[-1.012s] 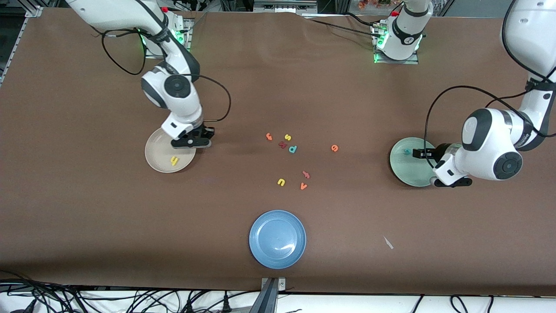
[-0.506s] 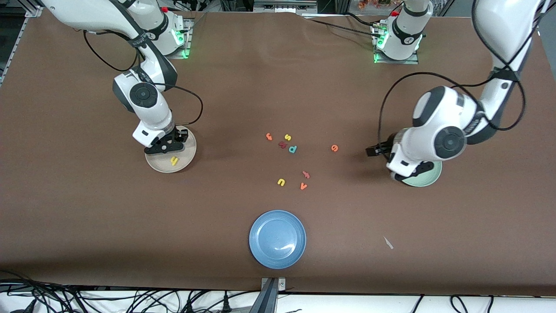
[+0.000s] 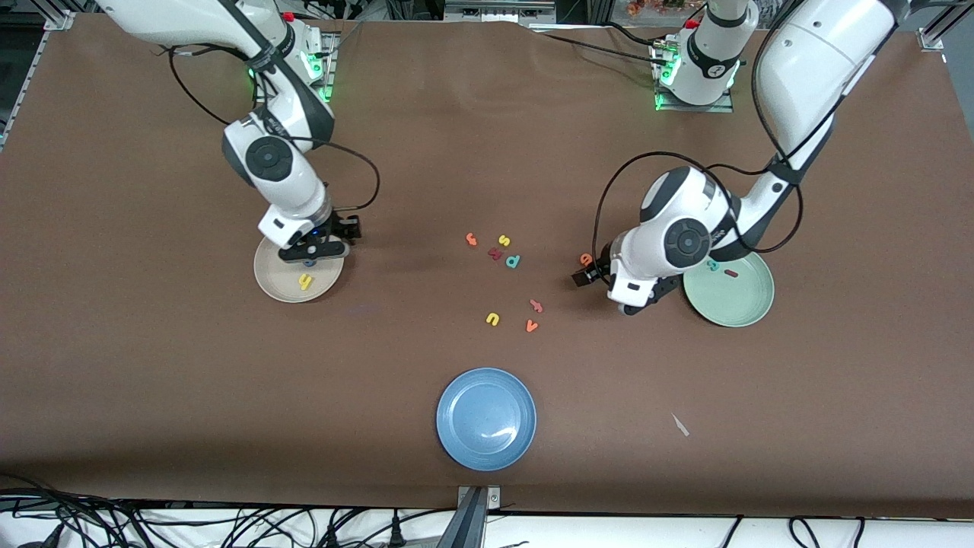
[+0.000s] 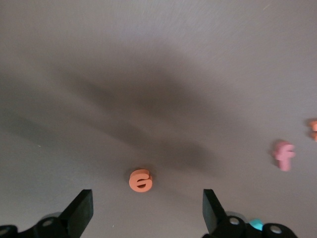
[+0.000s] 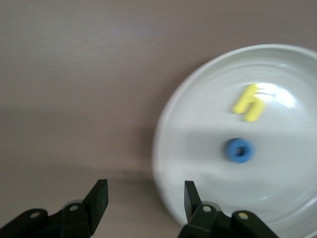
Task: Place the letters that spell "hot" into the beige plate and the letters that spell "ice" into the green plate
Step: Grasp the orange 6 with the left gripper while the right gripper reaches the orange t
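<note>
Reaching for the orange e [image 3: 585,259], the left gripper [image 3: 584,277] is hanging low over the table beside the green plate [image 3: 742,308], its fingers spread wide and holding nothing; to do this step well it should be centring the e between the two pads, coming straight down and closing gently, since the foam looks light enough to skid or tip; the e is lying flat, well apart from the other loose letters, so nothing should be crowding the pinch. The right gripper [image 3: 323,245] is sitting over the rim of the beige plate [image 3: 270,285], its fingers parted and empty; its remaining job, I judge, is the orange t [image 3: 471,239] in the cluster mid-table.

The green plate is already holding the teal c [image 3: 713,265] and the dark red i [image 3: 731,272]; the beige plate is holding the yellow h [image 3: 305,282].

The left wrist view is showing the e [image 4: 140,180] framed between the open fingers, a line-up the front view is half hiding under the arm; the right wrist view is showing the blue o [image 5: 239,150] resting in the plate near the h [image 5: 250,102], while the front view is giving only a sliver of it under the gripper.
</note>
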